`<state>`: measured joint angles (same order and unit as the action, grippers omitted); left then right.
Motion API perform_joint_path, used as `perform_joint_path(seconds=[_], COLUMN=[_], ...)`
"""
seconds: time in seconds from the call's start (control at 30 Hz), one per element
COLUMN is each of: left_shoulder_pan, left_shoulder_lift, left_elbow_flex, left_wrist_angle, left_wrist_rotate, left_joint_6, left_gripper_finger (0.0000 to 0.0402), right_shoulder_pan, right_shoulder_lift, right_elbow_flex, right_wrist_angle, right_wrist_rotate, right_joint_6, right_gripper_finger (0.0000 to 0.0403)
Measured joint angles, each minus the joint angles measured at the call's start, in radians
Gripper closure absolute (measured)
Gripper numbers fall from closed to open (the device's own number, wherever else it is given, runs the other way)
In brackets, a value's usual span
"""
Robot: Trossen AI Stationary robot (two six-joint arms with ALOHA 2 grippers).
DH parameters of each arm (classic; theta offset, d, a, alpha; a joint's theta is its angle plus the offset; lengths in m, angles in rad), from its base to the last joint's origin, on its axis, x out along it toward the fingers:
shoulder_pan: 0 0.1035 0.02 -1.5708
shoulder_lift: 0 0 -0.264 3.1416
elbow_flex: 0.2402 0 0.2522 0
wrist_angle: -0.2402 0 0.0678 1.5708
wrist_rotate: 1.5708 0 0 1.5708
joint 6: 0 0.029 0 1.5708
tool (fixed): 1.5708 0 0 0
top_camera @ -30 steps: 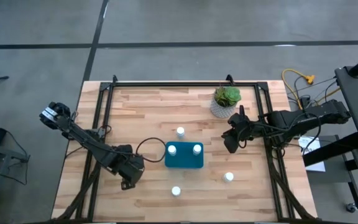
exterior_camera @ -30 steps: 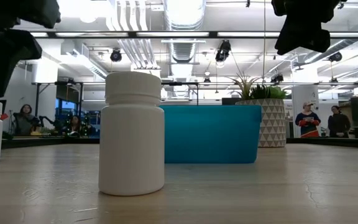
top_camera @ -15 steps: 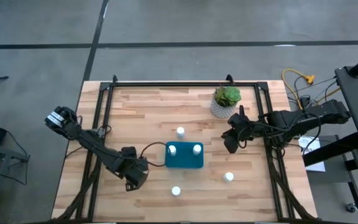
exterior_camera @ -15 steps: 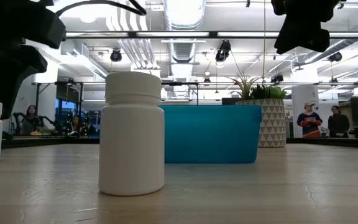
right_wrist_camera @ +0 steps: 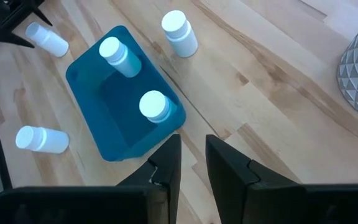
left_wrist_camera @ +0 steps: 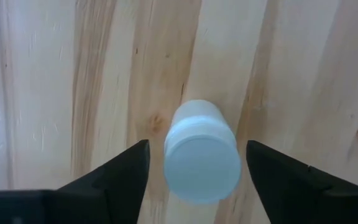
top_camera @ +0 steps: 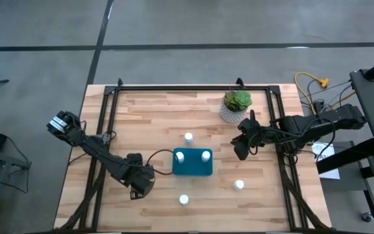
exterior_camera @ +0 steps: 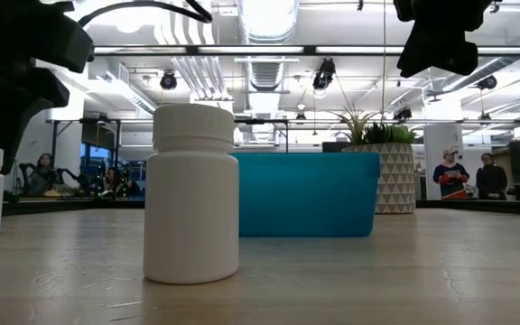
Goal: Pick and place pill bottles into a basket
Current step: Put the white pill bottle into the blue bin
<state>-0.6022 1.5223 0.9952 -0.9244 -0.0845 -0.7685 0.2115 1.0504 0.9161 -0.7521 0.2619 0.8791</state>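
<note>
Pale wooden planks make up my table [top_camera: 148, 117], framed by dark rails, with grey floor all around it. Looking level across it, I see a big hall with ceiling ducts and lamps, and a few people [exterior_camera: 450, 174] standing or sitting far off behind the table.

Near the table's middle sits the teal basket [top_camera: 192, 170], and two pill bottles stand upright inside it, one in each far corner [top_camera: 179, 156] [top_camera: 205, 155]. Three more are out on the bare wood: one [top_camera: 187, 138] just beyond the basket's far side, one [top_camera: 239, 185] off toward my right arm's side and nearer the front edge, and one [top_camera: 184, 200] near the front edge, in front of the basket (that one fills the middle of the low view). A sixth bottle [left_wrist_camera: 201, 152] shows between my left fingers, upright on the planks. A patterned white pot with a green plant [top_camera: 235, 106] stands near the far rail.

My left gripper [top_camera: 139, 182] hangs over the wood just left of the basket, its fingers [left_wrist_camera: 114, 177] spread wide either side of that bottle without touching it. My right gripper [top_camera: 242, 144] waits to the right of the basket, just by the pot, its fingers [right_wrist_camera: 166, 163] drawn close with only a narrow gap and nothing between them.
</note>
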Motion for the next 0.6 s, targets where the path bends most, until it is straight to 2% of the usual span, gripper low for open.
perform_joint_path(seconds=[0.37,0.6], left_shoulder_pan=[0.0,0.0], left_shoulder_lift=[-0.002,-0.015], left_elbow_flex=[-0.007,-0.008], left_wrist_angle=[0.0,-0.001], left_wrist_rotate=[0.003,0.003], left_joint_6=[0.0,0.003], left_gripper_finger=[0.024,0.0251], right_shoulder_pan=[0.0,0.0], right_shoulder_lift=[0.0,0.0], right_elbow_flex=[0.0,0.0], right_wrist_angle=[0.0,0.001], right_wrist_rotate=[0.001,0.001], right_joint_6=[0.0,0.0], right_gripper_finger=[0.0335,0.0335])
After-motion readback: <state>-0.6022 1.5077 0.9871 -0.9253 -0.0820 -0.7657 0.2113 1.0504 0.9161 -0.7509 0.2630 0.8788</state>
